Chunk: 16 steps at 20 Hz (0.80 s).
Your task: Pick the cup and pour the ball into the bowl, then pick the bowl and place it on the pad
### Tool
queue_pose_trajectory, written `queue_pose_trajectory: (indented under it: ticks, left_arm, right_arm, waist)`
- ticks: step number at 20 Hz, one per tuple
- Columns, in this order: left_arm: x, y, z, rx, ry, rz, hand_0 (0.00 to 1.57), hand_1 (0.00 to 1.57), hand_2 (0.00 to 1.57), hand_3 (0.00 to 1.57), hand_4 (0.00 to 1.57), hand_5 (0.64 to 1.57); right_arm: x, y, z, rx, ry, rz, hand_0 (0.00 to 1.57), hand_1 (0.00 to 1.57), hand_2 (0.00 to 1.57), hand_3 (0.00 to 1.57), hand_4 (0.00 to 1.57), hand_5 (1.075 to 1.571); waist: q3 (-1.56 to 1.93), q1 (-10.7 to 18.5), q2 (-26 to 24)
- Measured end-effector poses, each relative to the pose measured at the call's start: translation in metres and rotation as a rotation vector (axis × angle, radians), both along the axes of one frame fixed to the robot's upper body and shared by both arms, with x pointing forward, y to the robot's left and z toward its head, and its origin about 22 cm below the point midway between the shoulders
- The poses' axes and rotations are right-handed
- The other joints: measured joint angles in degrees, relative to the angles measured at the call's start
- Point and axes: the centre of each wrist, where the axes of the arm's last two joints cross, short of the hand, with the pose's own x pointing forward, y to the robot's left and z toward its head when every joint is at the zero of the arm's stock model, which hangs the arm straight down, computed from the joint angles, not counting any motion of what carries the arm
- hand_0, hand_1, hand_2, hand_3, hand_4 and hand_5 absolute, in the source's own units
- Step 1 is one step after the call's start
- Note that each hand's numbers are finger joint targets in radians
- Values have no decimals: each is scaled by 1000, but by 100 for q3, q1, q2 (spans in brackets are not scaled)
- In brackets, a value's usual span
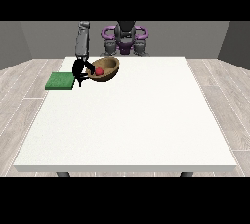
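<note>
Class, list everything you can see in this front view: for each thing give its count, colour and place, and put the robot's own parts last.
Table: one, white, fills the middle of the view.
Bowl: one, brown, tilted, at the table's far left part, apart from the pad.
Ball: one, red, inside the bowl.
Pad: one, green, flat at the table's far left edge, left of the bowl.
Floor: pale wood planks around the table.
Cup: none visible.
Robot body: one, grey with purple parts, behind the table's far edge.
Arm: one showing, grey, reaching down at the view's left.
Robot hand: one showing, black, at the view's left, gripping the bowl's left rim.
</note>
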Motion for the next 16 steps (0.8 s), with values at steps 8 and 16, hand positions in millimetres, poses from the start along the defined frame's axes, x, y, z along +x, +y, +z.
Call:
queue_pose_trajectory:
  ticks: [8,16]
  left_arm:
    - [-13,38,-34,-7,63,92,0,0,0,0,1201,1544]
    - [-30,65,-47,-8,84,150,0,0,0,0,1207,1548]
  right_arm:
    - [29,-77,83,-181,198,-21,1571,1571,1571,712,1056,1566]
    - [27,-131,138,-210,239,-20,1571,1571,1571,381,1123,1568]
  waist:
    - [10,-585,-212]
    - [23,-936,-334]
